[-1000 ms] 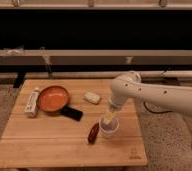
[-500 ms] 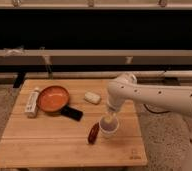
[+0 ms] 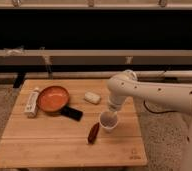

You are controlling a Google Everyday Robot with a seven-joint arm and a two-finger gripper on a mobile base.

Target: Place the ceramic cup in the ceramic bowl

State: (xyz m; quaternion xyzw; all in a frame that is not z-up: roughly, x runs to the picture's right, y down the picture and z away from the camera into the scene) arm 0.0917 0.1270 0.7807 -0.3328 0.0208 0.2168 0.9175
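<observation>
The fingers [image 3: 111,109] of your gripper [image 3: 110,112] are closed on the rim of the ceramic cup [image 3: 108,122], upright on the tabletop [image 3: 49,145]. A dark red item [image 3: 93,132] lies just beside it. A black block [image 3: 72,113] and an off-white lump [image 3: 92,97] lie between the cup and the ceramic bowl [image 3: 52,98].

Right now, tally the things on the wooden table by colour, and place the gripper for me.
White or off-white: 3 (small round white ceramic cup, flat off-white lump, white tube)
Orange: 1 (shallow round orange ceramic bowl)
Black: 1 (black rectangular object)
Reddish-brown: 1 (reddish-brown oblong item)
Total: 6
Gripper: shut on the cup's far rim.
</observation>
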